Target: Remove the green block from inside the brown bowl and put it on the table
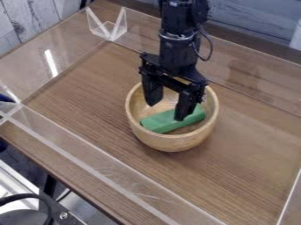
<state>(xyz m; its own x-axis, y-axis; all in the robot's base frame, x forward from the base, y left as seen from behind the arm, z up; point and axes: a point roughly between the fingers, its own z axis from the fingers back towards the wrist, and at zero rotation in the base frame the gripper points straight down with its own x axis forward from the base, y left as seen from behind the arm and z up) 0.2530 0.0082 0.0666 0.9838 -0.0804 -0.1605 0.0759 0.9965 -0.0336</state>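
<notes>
The claw (170,103) hangs straight down over the bowl (172,112), its two black fingers (153,88) spread wide, nothing between them. The tips reach down inside the rim, one on each side of the block's (172,119) middle; whether they touch it cannot be told. The block lies in the bowl's bottom, slanted from about 8 o'clock to 2 o'clock. The bowl sits mid-table (83,97).
</notes>
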